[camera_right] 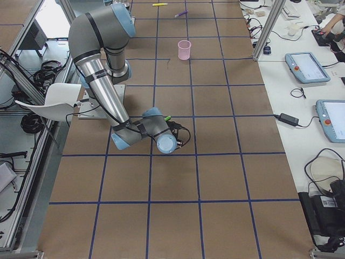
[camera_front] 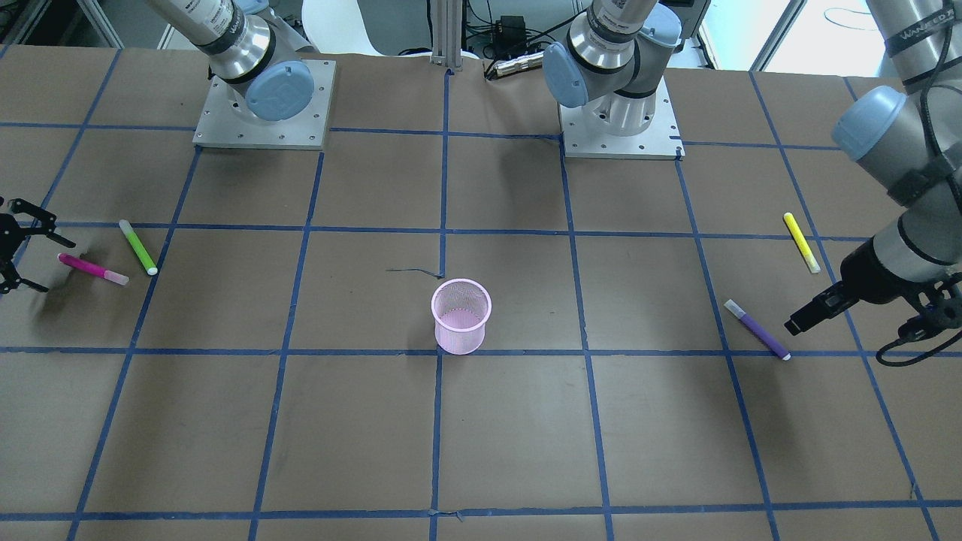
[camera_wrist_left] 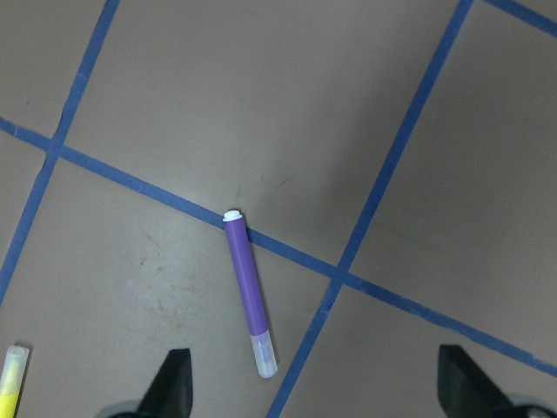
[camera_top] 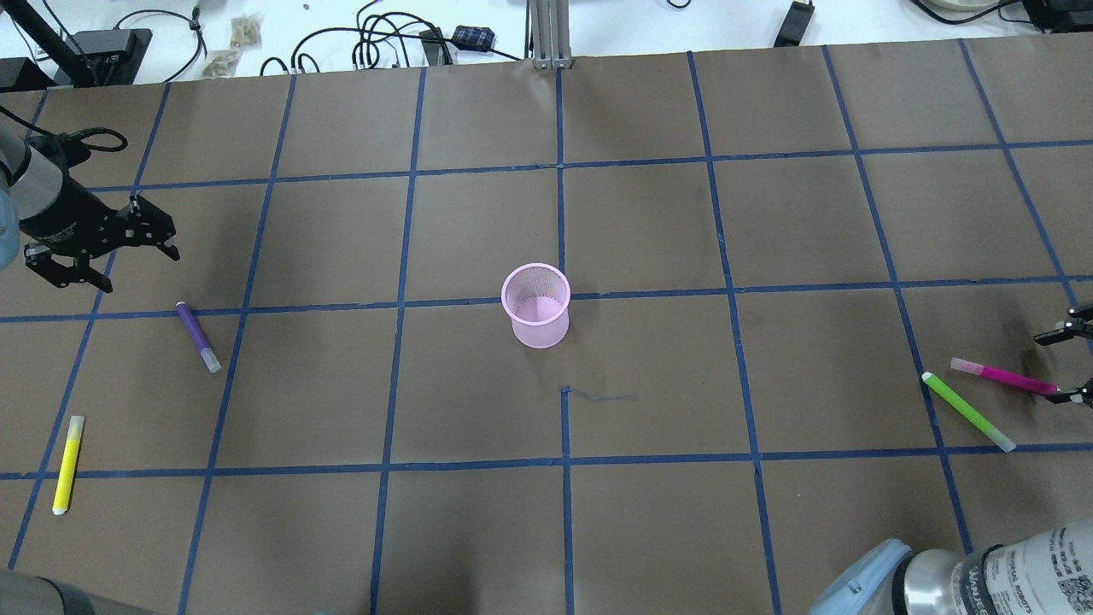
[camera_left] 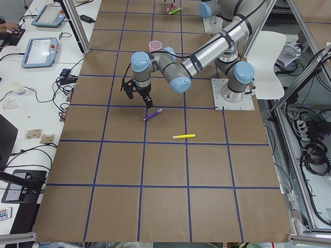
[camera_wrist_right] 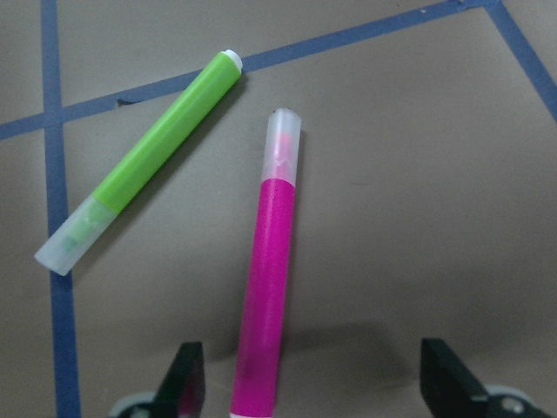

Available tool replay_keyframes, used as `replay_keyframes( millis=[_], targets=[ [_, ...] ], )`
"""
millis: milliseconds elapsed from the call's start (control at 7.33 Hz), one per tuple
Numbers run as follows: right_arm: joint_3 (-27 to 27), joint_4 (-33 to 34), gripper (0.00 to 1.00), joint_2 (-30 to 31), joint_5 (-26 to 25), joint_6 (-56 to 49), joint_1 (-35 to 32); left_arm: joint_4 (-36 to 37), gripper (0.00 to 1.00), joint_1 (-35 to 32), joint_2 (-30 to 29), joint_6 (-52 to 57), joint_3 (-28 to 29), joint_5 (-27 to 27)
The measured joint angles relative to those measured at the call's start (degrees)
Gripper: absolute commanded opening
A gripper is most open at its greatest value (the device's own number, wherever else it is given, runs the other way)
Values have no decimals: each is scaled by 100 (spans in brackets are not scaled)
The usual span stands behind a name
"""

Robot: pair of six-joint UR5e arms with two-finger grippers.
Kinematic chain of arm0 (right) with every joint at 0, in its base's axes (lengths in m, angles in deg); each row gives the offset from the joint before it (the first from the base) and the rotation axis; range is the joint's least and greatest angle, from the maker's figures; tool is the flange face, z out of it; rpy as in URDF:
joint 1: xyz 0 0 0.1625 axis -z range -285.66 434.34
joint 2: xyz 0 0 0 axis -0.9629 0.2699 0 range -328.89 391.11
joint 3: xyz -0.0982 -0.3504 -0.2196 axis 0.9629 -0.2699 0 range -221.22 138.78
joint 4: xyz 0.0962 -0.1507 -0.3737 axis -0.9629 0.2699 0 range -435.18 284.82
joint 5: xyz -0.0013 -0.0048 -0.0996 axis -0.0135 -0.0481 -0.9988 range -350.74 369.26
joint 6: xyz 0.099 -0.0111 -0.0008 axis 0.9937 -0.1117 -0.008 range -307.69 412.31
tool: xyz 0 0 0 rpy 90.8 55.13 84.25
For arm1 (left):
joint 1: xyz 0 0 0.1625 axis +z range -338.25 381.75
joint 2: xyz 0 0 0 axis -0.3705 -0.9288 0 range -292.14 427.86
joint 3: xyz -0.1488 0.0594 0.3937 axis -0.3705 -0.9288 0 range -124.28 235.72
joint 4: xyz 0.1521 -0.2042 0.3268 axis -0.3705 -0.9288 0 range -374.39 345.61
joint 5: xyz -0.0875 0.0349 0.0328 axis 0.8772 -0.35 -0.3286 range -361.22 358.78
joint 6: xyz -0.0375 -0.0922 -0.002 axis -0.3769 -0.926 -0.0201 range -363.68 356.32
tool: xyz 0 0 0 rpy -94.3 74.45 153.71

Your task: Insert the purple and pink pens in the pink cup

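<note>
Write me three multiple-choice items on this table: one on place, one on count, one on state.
1. Which pen lies beside the pink pen? A yellow B green C purple
2. How many pens lie on the table? A two B four C six
3. The pink cup is: A upright and empty B tipped over C holding a pen
Key: B, the green pen lies next to it; B, four show in the overhead view; A, it stands with nothing inside.
</note>
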Motion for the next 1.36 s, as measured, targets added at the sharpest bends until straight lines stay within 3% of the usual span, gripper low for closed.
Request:
replay_keyframes(
  millis=[273,545,682,818,1091,1364],
  targets=[
    [41,-4,61,2,-4,-20,5,397,100,91,-475,-26,-25,-5],
    [54,-8,39,2,-8,-170,5,611,100,102,-834,-76,-39,-246],
    [56,-6,22,3,-14,-208,5,730,100,104,-965,-115,-59,-347],
    [56,-10,13,2,-24,-214,6,837,100,104,-1064,-147,-78,-391],
    [54,-32,8,19,-134,-184,0,923,76,103,-1161,-275,-90,-389],
    [58,-47,7,185,-190,-75,-29,938,62,92,-1186,-371,-92,-367]
  ],
)
